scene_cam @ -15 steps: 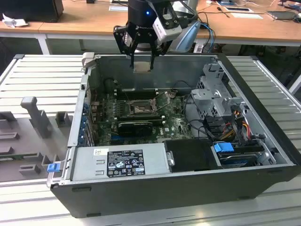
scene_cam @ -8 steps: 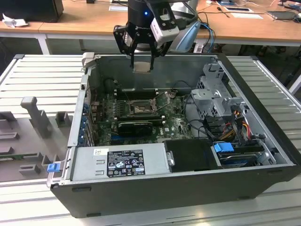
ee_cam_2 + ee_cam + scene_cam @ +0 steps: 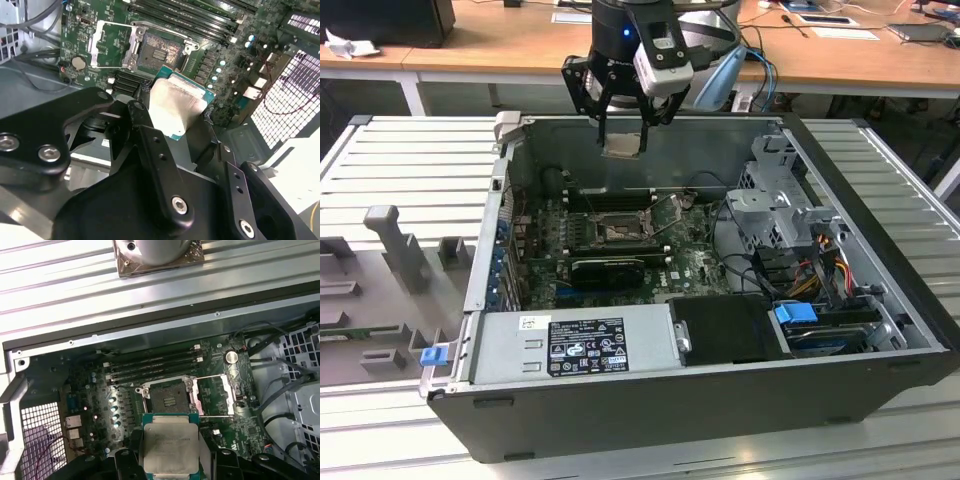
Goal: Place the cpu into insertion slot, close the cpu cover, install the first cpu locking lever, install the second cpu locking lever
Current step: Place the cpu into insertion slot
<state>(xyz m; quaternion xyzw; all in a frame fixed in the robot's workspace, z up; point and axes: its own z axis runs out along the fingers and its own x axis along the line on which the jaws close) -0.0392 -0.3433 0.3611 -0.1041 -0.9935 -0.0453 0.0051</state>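
1. Nearest in the exterior view, a computer case (image 3: 650, 415) lies open on the ribbed metal table (image 3: 410, 170). Along its front wall sits a silver-grey power supply (image 3: 570, 345).
2. Behind that, the green motherboard (image 3: 695, 262) lies flat on the case floor. A long black expansion card (image 3: 605, 268) sits on it, with a metal drive cage (image 3: 775, 200) on the exterior view's right.
3. Just past the card is the insertion slot (image 3: 617, 232) (image 3: 160, 52) (image 3: 169, 399), a square black socket with nothing in it.
4. The cpu cover (image 3: 107, 45) (image 3: 215, 395) is swung open and lies on the board beside the slot, so the socket is uncovered.
5. The long black memory slots (image 3: 610, 200) (image 3: 155, 365) run beyond the socket, towards the case's far wall.
6. Above them, level with the far wall's rim, hangs the gripper (image 3: 623, 140) (image 3: 175, 125) (image 3: 170, 460). It is closed on the cpu (image 3: 623, 145) (image 3: 175, 107) (image 3: 170, 447), with black fingers (image 3: 125, 460) pressing on two opposite edges.
7. The cpu is held in the air, well clear of the board and apart from the slot. Both wrist views show its silver-grey top.
8. Farthest back stands a wooden table (image 3: 490, 45).
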